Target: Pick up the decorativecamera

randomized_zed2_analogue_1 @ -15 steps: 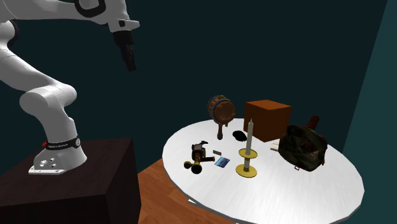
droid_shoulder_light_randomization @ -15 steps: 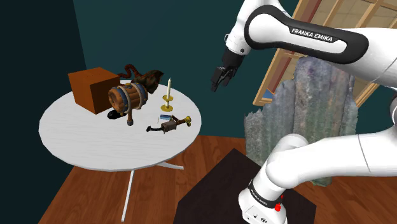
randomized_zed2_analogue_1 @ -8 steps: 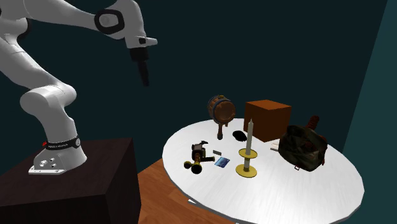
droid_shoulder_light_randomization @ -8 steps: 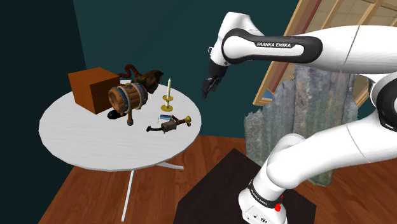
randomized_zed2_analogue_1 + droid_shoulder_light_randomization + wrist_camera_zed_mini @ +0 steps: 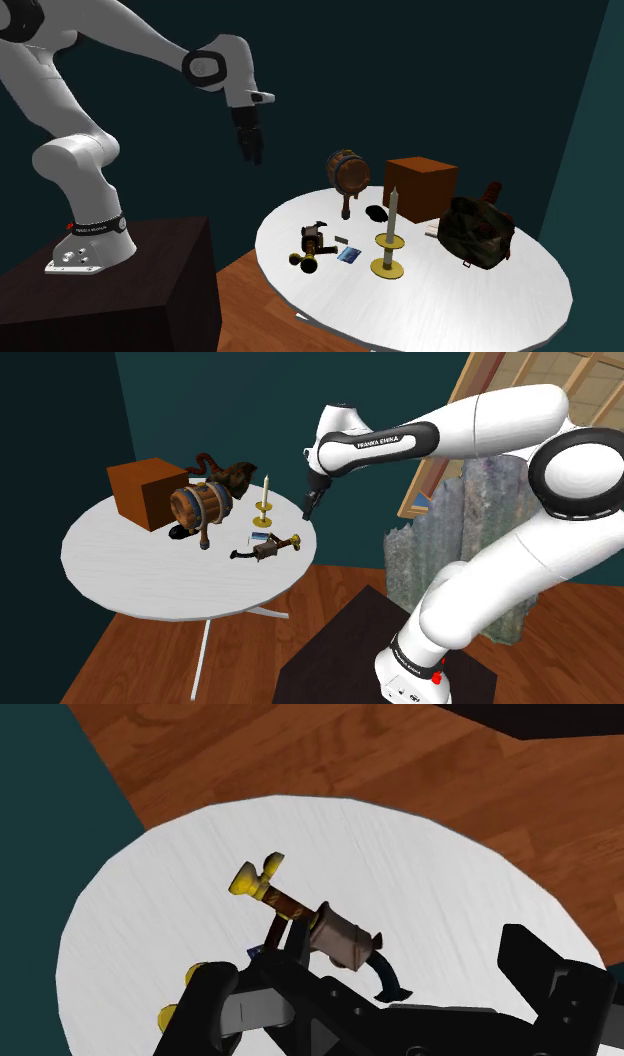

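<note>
My gripper (image 5: 308,510), fingers spread, hovers high, right of the camera (image 5: 268,549) in the shoulder view; I should centre over its body, then descend.

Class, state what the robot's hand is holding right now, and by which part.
Nothing. The hand is open in the air, apart from the decorative camera on the table.
</note>
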